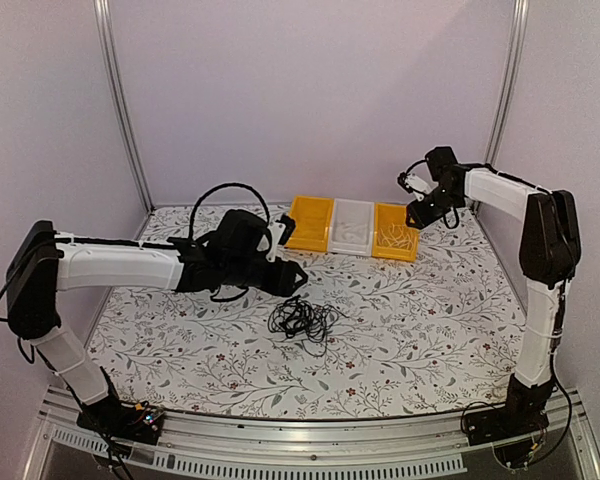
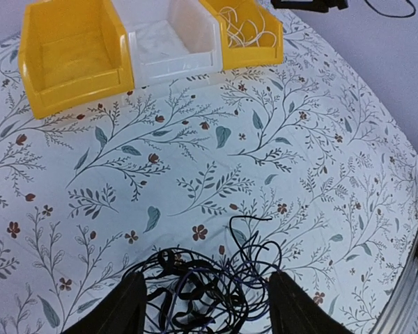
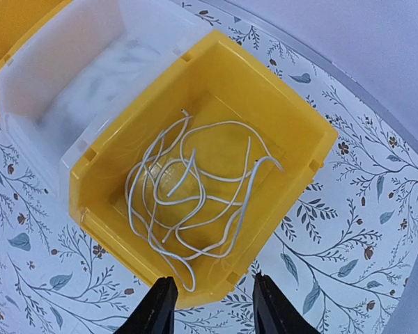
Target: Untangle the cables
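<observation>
The cables (image 1: 302, 320) are thin black wires in a fist-sized tangled clump on the floral table, near the middle. In the left wrist view the clump (image 2: 209, 285) lies between and below my open fingers. My left gripper (image 1: 292, 279) is open and empty, hovering just above and to the left of the clump. My right gripper (image 1: 416, 212) is open and empty above the right yellow bin (image 1: 395, 231). In the right wrist view that bin (image 3: 202, 177) holds loose white wires (image 3: 188, 191).
Three bins stand in a row at the back: a yellow one (image 1: 309, 222), a white one (image 1: 352, 226), and the right yellow one. The table's back wall and side posts close in the workspace.
</observation>
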